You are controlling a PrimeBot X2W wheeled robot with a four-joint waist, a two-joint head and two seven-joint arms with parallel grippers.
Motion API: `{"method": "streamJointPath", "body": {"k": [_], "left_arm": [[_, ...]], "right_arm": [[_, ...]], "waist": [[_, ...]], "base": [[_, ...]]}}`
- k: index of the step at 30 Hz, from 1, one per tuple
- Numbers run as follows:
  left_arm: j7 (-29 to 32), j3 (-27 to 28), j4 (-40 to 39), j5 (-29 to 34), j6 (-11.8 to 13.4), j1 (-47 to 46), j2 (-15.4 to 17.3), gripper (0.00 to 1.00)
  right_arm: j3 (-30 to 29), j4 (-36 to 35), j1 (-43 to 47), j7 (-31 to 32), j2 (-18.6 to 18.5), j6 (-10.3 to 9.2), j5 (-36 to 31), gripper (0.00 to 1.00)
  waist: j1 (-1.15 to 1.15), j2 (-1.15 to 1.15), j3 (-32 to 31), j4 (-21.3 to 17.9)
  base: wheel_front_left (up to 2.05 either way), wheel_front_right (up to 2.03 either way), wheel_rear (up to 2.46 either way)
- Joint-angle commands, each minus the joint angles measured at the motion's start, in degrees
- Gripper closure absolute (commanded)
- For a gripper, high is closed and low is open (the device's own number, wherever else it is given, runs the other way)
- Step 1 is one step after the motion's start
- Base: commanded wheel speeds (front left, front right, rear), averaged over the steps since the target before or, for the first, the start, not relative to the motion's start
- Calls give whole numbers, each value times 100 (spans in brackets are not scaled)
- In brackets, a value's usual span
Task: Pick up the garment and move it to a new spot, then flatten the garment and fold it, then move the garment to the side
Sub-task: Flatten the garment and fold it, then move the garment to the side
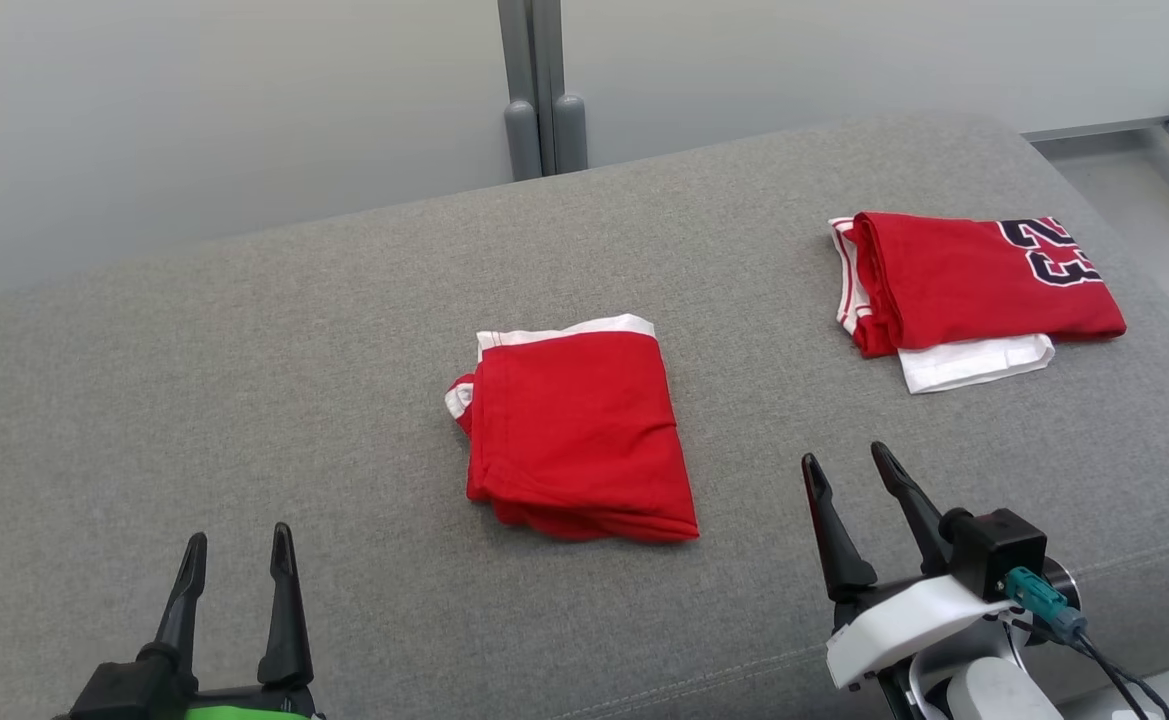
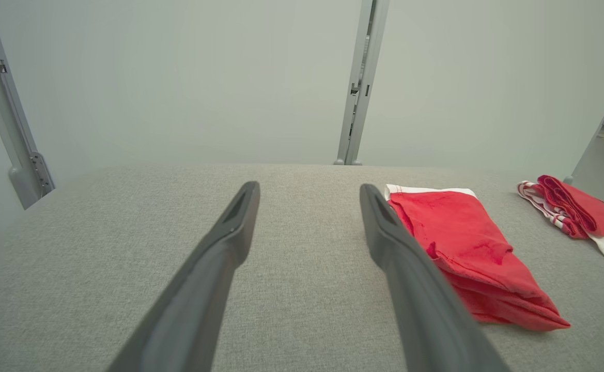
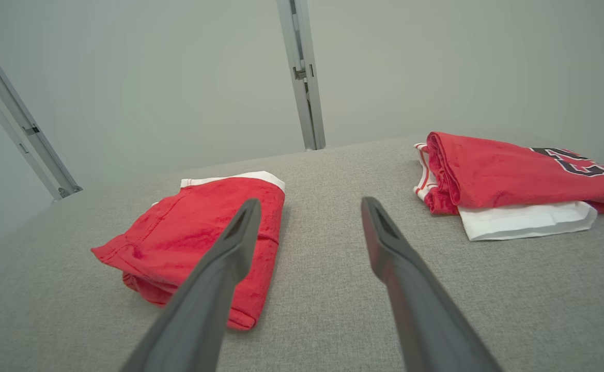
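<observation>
Your left gripper (image 1: 238, 540) sits low at the near left, fingers apart, nothing between them. Your right gripper (image 1: 845, 456) is at the near right, also spread and empty, tips pointing away from you. Both are off the cloth. The folded red garment (image 1: 579, 435) lies flat mid-surface between the two grippers and farther out, with white trim along its far edge. In the left wrist view it lies just right of the right finger (image 2: 410, 279); in the right wrist view the left finger (image 3: 214, 289) crosses in front of it. Farther right, well apart, a red jersey (image 1: 984, 275) marked 23 lies on a white piece. All rest on the grey cushion (image 1: 244, 400).
</observation>
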Motion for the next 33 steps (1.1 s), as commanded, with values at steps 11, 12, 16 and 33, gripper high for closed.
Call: {"method": "streamJointPath", "body": {"k": [11, 12, 16, 33], "left_arm": [[-7, 134, -34, 334, -202, 322, -145, 0], [-7, 131, -27, 347, -213, 324, -155, 0], [-7, 122, 8, 386, -246, 321, -179, 0], [-8, -33, 3, 410, -369, 117, -222, 0]], "right_arm": [[-11, -367, 403, -22, -12, -4, 86, 0], [-14, -371, 419, -22, -12, -4, 91, 0], [23, -364, 443, -22, -12, -4, 109, 0], [575, 797, -286, -22, -19, -4, 1607, 0]], "waist": [[0, 0, -75, 88], [0, 0, -81, 95], [0, 0, -97, 117], [0, 0, 72, 478]], "base": [[0, 0, 0], [0, 0, 0], [0, 0, 0], [0, 0, 0]]}}
